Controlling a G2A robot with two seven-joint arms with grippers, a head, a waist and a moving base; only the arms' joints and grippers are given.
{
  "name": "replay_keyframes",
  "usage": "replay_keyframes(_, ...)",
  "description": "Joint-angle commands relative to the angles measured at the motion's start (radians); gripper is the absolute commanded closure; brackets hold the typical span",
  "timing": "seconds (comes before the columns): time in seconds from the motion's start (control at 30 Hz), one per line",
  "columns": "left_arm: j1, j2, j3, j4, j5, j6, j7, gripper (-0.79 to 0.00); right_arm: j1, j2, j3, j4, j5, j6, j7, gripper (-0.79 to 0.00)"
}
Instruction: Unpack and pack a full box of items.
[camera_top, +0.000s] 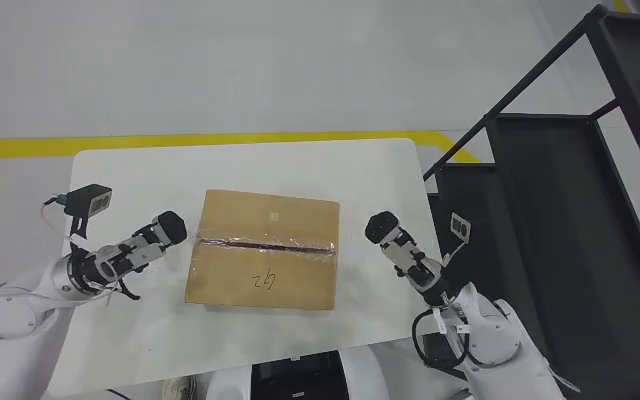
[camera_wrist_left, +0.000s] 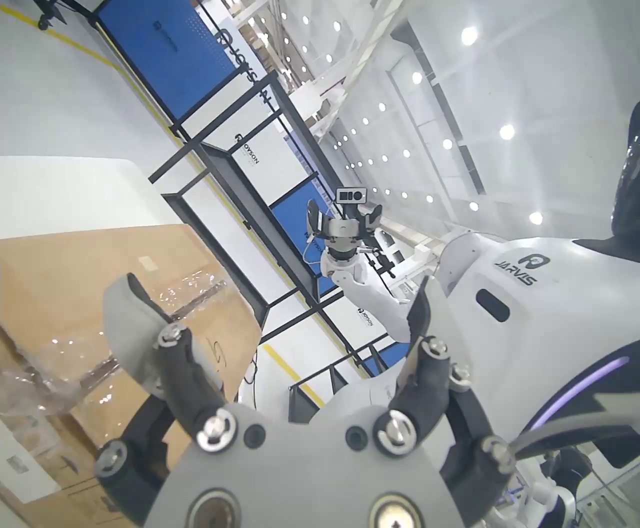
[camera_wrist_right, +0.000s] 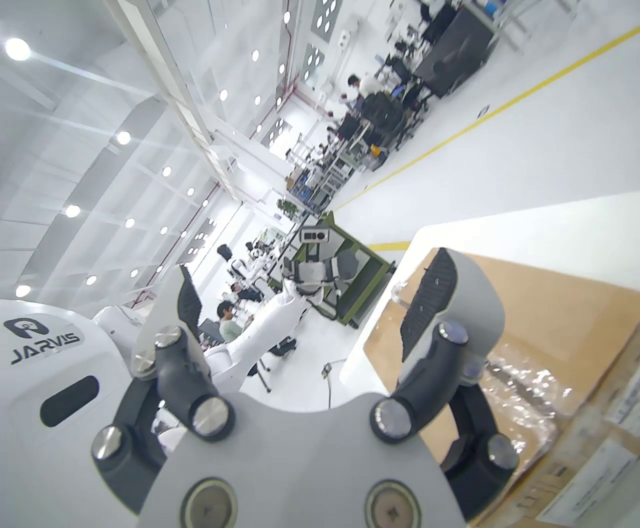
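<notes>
Box (camera_top: 262, 250), taped shut, mid-bench (camera_top: 300, 165); seam running hand to hand. Left hand (camera_top: 172, 228), right hand (camera_top: 380, 227): released, empty, flanking box ends, about equally near.

You see the taped cardboard box (camera_top: 263, 250) sitting mid-table (camera_top: 250, 165). The left gripper (camera_top: 174, 228) is just beside its left end, the right gripper (camera_top: 379, 227) is near its right end, and a metal rack (camera_top: 540, 170) stands right of the table.

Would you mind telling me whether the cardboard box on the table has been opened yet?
No, the cardboard box is shut, its top flaps lying flat with clear tape running along the centre seam.
</notes>
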Motion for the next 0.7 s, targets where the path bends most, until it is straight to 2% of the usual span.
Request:
replay_keyframes(0.0, 0.014, -0.004, -0.012, 0.01, -0.004, -0.05, 0.054, -0.785, -0.013, -0.004, 0.033, 0.025, -0.045, -0.017, -0.095, -0.785)
replay_keyframes(0.07, 0.04, -0.012, -0.012, 0.025, -0.058, -0.095, 0.135, -0.785, -0.026, -0.011, 0.043, 0.054, -0.07, -0.02, -0.188, -0.785)
replay_keyframes(0.2, 0.064, -0.025, -0.014, 0.066, -0.129, -0.108, 0.249, -0.785, -0.033, -0.025, 0.047, 0.118, -0.113, -0.032, -0.364, -0.785)
replay_keyframes(0.27, 0.071, -0.03, -0.01, 0.084, -0.142, -0.107, 0.27, -0.785, -0.037, -0.035, 0.04, 0.157, -0.112, -0.071, -0.491, -0.785)
replay_keyframes(0.37, 0.079, -0.035, -0.006, 0.103, -0.165, -0.11, 0.272, -0.785, -0.037, -0.047, 0.006, 0.22, -0.147, -0.133, -0.58, -0.785)
replay_keyframes(0.5, 0.089, -0.038, -0.016, 0.111, -0.166, -0.12, 0.257, -0.785, -0.029, -0.057, -0.024, 0.268, -0.194, -0.193, -0.627, -0.785)
replay_keyframes(0.67, 0.089, -0.038, -0.016, 0.111, -0.166, -0.12, 0.257, -0.784, -0.029, -0.057, -0.024, 0.269, -0.195, -0.194, -0.627, -0.784)
